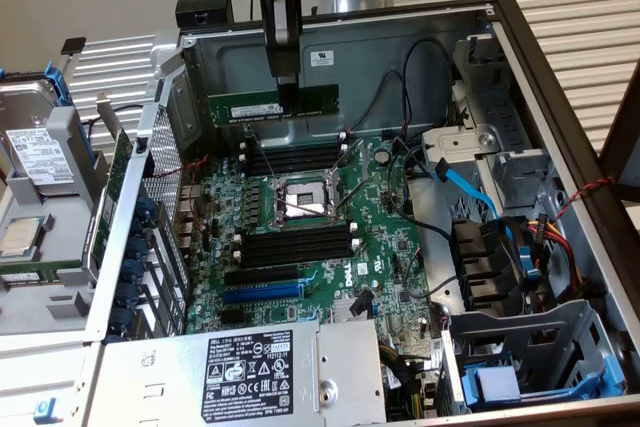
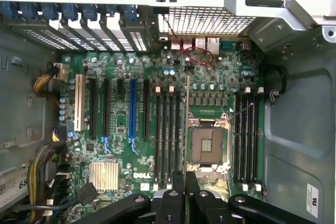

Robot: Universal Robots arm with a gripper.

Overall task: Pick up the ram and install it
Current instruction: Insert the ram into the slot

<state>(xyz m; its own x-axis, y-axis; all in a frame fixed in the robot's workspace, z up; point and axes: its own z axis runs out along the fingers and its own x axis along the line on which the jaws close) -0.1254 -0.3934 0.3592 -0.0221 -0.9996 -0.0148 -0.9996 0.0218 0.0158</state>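
The ram (image 1: 272,107) is a narrow green stick with a white label, held level and on edge high above the green motherboard (image 1: 385,247). My gripper (image 1: 286,87) comes down from above and is shut on its upper edge near the middle. It hangs apart from the board, over the far bank of black memory slots (image 1: 295,159). In the wrist view the ram (image 2: 187,124) shows edge-on as a thin line running out from between my fingers (image 2: 178,187), lying between one slot bank (image 2: 165,135) and the CPU socket (image 2: 208,145). The other slot bank (image 2: 247,135) sits beyond the socket.
The open computer case has a metal wall (image 1: 400,52) behind the ram. The CPU socket (image 1: 305,202) lies between the two slot banks, the nearer one (image 1: 297,244). Black cables (image 1: 400,107) and a blue cable (image 1: 470,192) run on the exterior view's right. The power supply (image 1: 250,367) is in front.
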